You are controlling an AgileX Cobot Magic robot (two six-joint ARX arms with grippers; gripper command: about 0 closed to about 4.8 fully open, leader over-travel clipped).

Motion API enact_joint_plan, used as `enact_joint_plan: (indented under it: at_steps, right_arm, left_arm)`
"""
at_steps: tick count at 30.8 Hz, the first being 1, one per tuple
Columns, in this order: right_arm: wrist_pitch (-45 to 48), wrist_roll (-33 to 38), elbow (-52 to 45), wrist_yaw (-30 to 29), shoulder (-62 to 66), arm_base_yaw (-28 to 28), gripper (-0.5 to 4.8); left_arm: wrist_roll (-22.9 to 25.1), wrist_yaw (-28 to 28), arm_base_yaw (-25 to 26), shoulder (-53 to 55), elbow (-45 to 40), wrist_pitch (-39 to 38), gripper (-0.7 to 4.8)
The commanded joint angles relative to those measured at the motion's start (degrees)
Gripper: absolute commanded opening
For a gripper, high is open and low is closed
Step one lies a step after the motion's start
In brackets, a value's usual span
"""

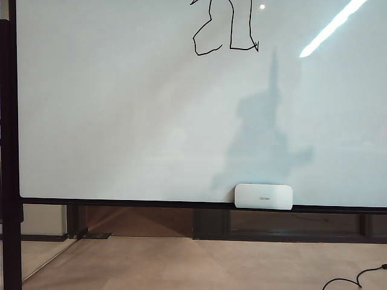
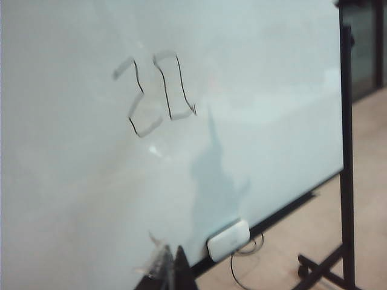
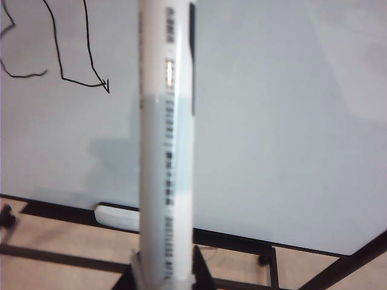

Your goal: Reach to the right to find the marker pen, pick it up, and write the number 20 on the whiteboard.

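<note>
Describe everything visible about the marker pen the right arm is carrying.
The marker pen is a long white tube that looks like plastic, with a line of small printed text along it and a dark strip near its upper part. It stands upright in the right gripper, whose jaws clamp its lower end. Its tip runs out of view, so whether it touches the whiteboard cannot be told. The exterior view shows only its shadow.

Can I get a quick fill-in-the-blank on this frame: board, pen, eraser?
1. The number written on the whiteboard is ____.
2. The right gripper is shut on a white ____, its barrel standing up through the right wrist view.
3. The white eraser rests on the board's ____ edge.
4. The left gripper holds ____; only its fingertips show.

Missing words: 20; marker pen; bottom; nothing
</note>
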Motion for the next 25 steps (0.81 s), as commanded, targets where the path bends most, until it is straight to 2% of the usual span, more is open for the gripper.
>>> enact_joint_plan:
  at_steps: [1,6,10,15,18,20,23,25]
  right_arm:
    - [-2.38,1.03,-2.91,0.02,-6.78,0.00,-0.02]
    - [-4.76,1.77,-9.94,-1.64,-15.93,0.00,-0.02]
    - [-4.26,1.79,-17.70,-1.70,-24.13,0.00,-0.02]
    - [-2.95,1.73,-26.88,-2.86,-35.67,-0.02,-0.02]
    - [-3.28,0.74,-30.69,-2.99,-41.46,0.13,-0.02]
    - [-4.17,-0.55,-32.41,-3.02,-44.39,0.26,-0.02]
    - [-8.13,-0.83,-34.27,-5.33,-49.09,0.20,-0.02]
    - [-10.45,-0.79,-35.08,-5.97,-51.82,0.22,-0.02]
  left_arm:
    - [-0.79,-0.20,-0.04,-1.49,2.67,-4.17,-0.05]
    - [-0.81,-0.87,-0.04,-3.04,7.82,-14.62,-0.05]
    - [-1.14,-8.04,-0.04,-5.11,9.46,-23.54,-0.05]
    - [-4.50,-16.70,-0.04,-12.33,9.51,-32.09,-0.05]
    - [-4.76,-21.00,-0.07,-16.55,9.84,-35.65,-0.05]
    - [-4.87,-24.17,0.42,-16.57,11.78,-40.59,-0.05]
    - [-4.90,-26.88,0.70,-16.52,13.94,-44.57,-0.05]
    - [-6.08,-26.67,0.92,-16.59,15.82,-46.27,-0.05]
